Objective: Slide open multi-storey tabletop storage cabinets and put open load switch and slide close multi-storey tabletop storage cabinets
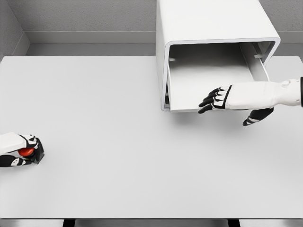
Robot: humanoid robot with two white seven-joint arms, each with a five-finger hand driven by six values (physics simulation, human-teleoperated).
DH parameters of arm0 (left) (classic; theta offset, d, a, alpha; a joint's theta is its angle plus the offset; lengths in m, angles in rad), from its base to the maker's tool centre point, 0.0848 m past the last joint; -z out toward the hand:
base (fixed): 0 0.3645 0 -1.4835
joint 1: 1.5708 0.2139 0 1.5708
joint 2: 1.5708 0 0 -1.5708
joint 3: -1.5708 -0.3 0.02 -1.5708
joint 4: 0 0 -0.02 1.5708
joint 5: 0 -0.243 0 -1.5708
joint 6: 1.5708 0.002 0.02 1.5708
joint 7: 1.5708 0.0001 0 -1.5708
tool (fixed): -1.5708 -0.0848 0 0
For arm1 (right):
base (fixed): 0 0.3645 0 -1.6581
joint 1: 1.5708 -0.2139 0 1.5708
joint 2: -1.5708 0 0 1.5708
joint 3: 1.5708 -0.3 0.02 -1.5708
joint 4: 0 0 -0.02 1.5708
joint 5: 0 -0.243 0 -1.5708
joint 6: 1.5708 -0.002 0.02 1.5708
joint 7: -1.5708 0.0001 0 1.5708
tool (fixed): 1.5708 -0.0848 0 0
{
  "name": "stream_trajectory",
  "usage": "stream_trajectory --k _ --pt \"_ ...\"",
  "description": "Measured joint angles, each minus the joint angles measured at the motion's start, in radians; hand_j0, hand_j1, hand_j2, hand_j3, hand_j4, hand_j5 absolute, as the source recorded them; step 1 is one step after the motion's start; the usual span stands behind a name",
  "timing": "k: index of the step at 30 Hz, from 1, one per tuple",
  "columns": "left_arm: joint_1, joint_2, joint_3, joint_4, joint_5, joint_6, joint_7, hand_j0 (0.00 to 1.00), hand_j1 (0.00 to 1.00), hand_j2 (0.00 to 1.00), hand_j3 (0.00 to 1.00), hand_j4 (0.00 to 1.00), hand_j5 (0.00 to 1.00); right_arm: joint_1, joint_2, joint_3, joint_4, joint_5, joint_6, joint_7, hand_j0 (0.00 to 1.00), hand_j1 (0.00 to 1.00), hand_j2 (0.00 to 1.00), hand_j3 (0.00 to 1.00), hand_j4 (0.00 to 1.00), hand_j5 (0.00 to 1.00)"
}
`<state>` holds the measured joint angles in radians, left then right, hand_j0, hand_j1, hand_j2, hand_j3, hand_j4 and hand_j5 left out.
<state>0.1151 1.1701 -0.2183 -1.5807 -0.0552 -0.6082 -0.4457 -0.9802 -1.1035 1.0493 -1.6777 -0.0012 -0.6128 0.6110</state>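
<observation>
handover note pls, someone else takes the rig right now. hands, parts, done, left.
Left hand: shut on the load switch, a black part with a red button, at the table's far left edge.
Right hand: open, fingers spread at the front edge of the drawer, holding nothing.
Cabinet: at the table's back right, drawer slid out and looking empty.
Done: drawer open, switch grasped.
Left: carry the switch across to the drawer, drop it in, slide the drawer shut.

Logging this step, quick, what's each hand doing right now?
Left hand: shut on the load switch, at the table's left edge.
Right hand: open, holding nothing, at the front of the cabinet's open drawer.
</observation>
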Motion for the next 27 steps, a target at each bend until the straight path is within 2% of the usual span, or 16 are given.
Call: stream_trajectory --k 5,10,15,22,27 --pt "-0.011 -0.001 0.006 -0.106 0.006 -0.004 0.004 0.30 0.30 0.30 0.30 0.30 0.30 -0.002 -0.003 0.001 -0.001 -0.021 0.000 0.000 1.00 1.00 1.00 1.00 1.00 1.00" --pt "-0.031 -0.003 0.011 -0.158 0.019 -0.005 0.005 0.30 0.30 0.30 0.30 0.30 0.30 -0.006 -0.011 -0.003 0.003 -0.094 -0.001 0.000 1.00 1.00 1.00 1.00 1.00 1.00" --pt "-0.074 -0.004 0.013 -0.177 0.038 -0.005 0.005 0.30 0.30 0.30 0.30 0.30 0.30 -0.002 -0.005 0.000 0.009 -0.120 0.010 0.000 1.00 1.00 1.00 1.00 1.00 1.00" --pt "-0.120 -0.005 0.014 -0.181 0.054 -0.004 0.005 0.30 0.30 0.30 0.30 0.30 0.30 0.000 0.010 0.002 0.029 -0.073 0.131 0.000 1.00 1.00 1.00 1.00 1.00 1.00" --pt "-0.161 -0.006 0.014 -0.182 0.067 -0.005 0.006 0.30 0.30 0.30 0.30 0.30 0.30 0.003 0.021 0.005 0.035 -0.033 0.165 -0.001 1.00 1.00 1.00 1.00 1.00 1.00"
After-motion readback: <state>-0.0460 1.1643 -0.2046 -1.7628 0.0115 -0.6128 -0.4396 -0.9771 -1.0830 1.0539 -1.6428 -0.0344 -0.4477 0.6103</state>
